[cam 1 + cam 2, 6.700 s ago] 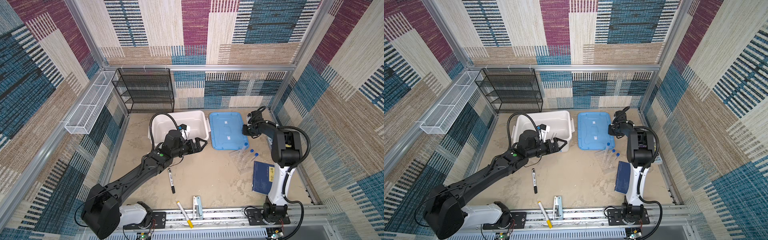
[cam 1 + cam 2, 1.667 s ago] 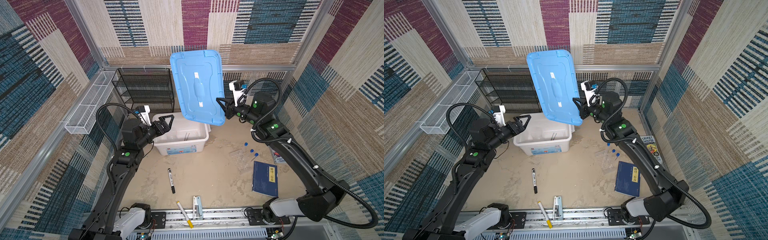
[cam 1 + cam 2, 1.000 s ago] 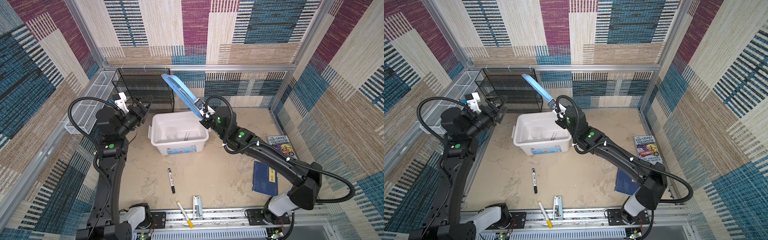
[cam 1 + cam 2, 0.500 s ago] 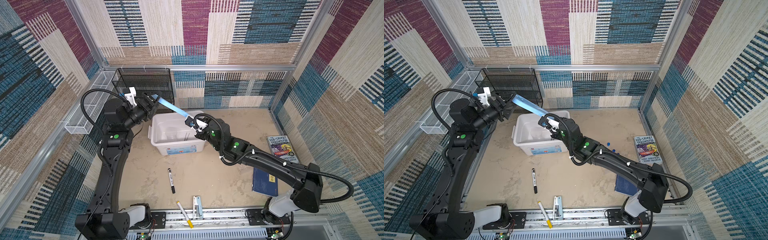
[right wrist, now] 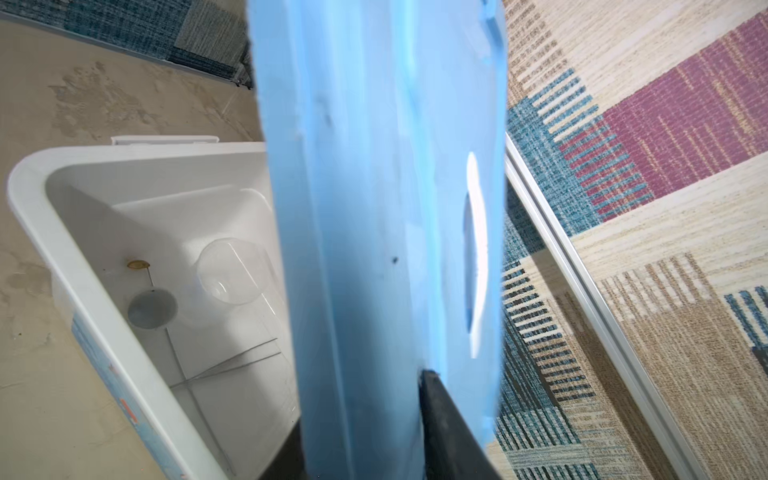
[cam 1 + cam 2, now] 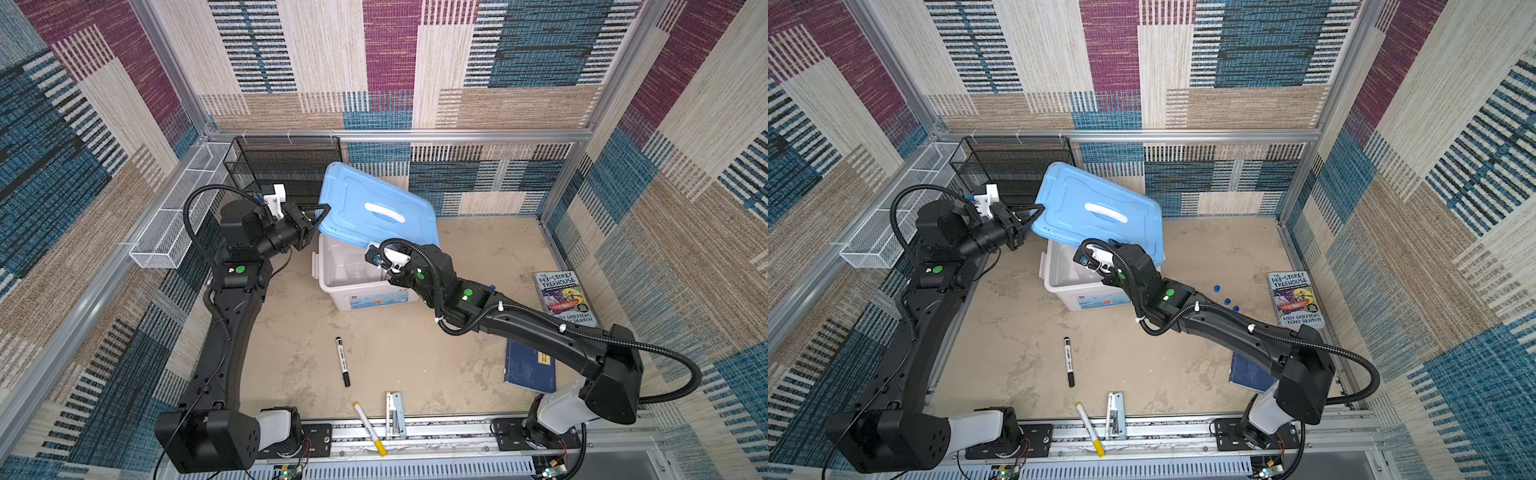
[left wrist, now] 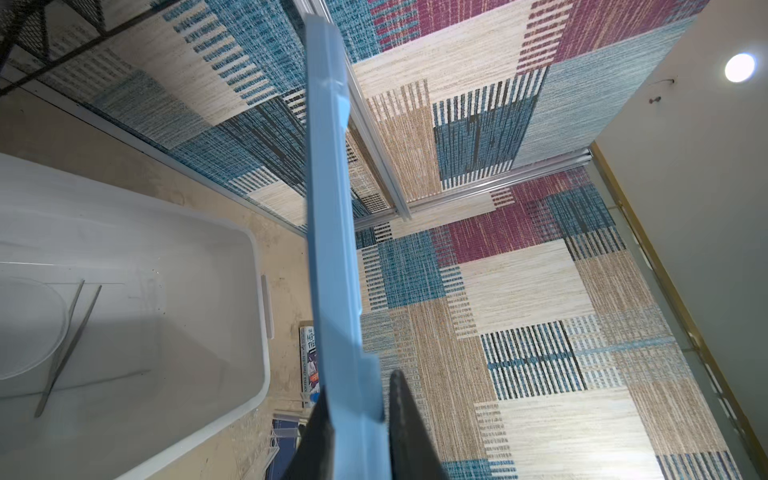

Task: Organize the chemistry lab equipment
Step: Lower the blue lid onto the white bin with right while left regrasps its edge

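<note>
Left gripper (image 6: pixel 318 214) pinches the smooth blue lid's (image 6: pixel 365 193) corner above the white tub (image 6: pixel 361 300) at the table's (image 6: pixel 415 353) back edge, which holds the clear round beaker (image 5: pixel 232 270); right gripper (image 5: pixel 365 407) straddles the lid's rim, grip unclear.

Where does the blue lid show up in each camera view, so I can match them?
Top view: the blue lid hangs tilted over the white bin, left of centre.
Top view: the blue lid again hangs tilted over the bin, left of centre.
Left wrist: the lid is edge-on, a narrow strip beside the bin.
Right wrist: the lid's broad face hides part of the bin.
Shared landmark: the white bin.
</note>
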### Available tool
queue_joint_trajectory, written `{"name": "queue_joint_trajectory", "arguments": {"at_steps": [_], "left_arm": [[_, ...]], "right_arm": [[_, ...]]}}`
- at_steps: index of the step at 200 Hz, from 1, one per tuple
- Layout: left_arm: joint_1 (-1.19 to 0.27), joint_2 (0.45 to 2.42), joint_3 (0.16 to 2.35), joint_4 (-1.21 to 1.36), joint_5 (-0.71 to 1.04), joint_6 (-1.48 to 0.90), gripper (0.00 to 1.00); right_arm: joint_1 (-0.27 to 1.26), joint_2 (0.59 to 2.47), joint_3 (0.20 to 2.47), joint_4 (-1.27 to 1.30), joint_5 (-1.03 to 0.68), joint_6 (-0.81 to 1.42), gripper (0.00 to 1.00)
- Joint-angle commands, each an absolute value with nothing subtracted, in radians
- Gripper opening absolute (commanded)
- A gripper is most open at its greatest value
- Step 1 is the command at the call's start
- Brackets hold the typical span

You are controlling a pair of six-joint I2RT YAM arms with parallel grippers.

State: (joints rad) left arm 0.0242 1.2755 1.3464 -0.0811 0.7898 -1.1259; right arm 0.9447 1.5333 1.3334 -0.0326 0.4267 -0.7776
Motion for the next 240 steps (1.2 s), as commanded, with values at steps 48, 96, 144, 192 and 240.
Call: {"name": "queue_joint_trajectory", "arguments": {"at_steps": [48,96,144,192,240], "left_arm": [[0.034,1.253,1.225,0.049,0.768,-1.143,0.0],[0.034,1.209,1.09,0.113,0.708,-1.143,0.0],[0.035,1.184,0.967,0.209,0.706,-1.197,0.0],[0.035,1.175,0.957,0.3,0.679,-1.333,0.0],[0.035,1.182,0.965,0.374,0.682,-1.476,0.0]], "right_arm": [[0.947,1.502,1.336,0.049,0.399,-0.647,0.84],[0.737,1.366,1.322,-0.088,-0.083,-0.206,0.97],[0.611,1.391,1.277,-0.116,-0.116,-0.02,0.96],[0.437,1.517,1.315,-0.209,-0.317,0.187,0.91],[0.428,1.598,1.366,-0.232,-0.398,0.227,0.86]]}}
